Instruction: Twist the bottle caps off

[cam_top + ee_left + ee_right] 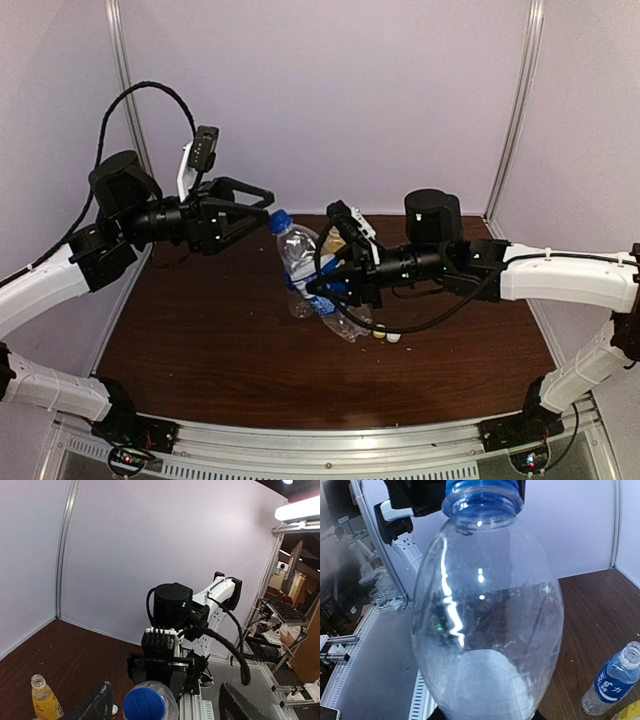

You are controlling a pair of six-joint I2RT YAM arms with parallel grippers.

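My right gripper (325,285) is shut on the taller clear bottle (297,255) around its blue label and holds it tilted above the table. The bottle fills the right wrist view (485,620) and hides the fingers. Its blue cap (280,221) is on the neck and points toward my left gripper (262,205). That gripper is open, just left of the cap. In the left wrist view the blue cap (145,705) lies between the spread fingers (97,705). The yellow-orange bottle (44,700) stands uncapped. The short clear bottle (615,680) is uncapped on the table. A yellow cap (380,333) and a white cap (393,337) lie beside it.
The brown table (200,350) is walled by white panels at the back and sides. The short clear bottle (345,322) stands just behind the held bottle. The yellow-orange bottle (335,240) stands behind the right wrist. A metal rail (330,455) runs along the near edge.
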